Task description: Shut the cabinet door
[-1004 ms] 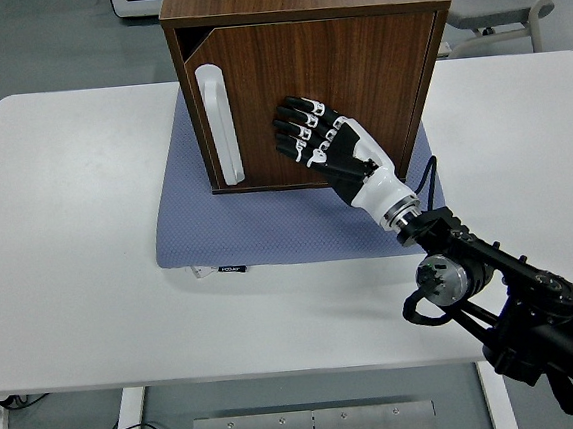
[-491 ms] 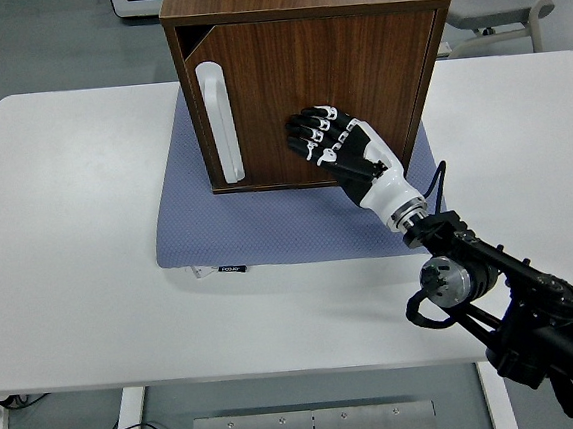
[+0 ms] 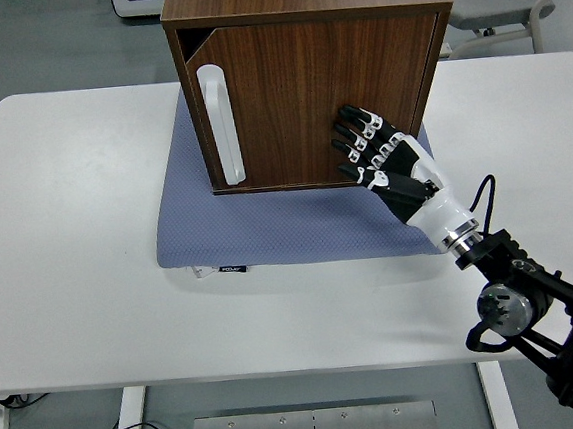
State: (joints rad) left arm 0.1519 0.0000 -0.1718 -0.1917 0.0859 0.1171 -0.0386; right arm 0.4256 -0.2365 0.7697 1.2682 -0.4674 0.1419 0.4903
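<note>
A brown cabinet (image 3: 312, 77) sits on a blue mat (image 3: 297, 219) on the white table (image 3: 69, 254).
Its door (image 3: 312, 102) with the white handle (image 3: 220, 125) looks almost shut — the right hand (image 3: 387, 155) is beside its lower right part, fingers (image 3: 355, 138) loose, holding nothing.

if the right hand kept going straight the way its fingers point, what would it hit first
The right hand points up and left at the cabinet door, fingers spread. It would probably meet the door's wood face right away, in the lower right part. Whether the fingertips touch it already is unclear from this view.
</note>
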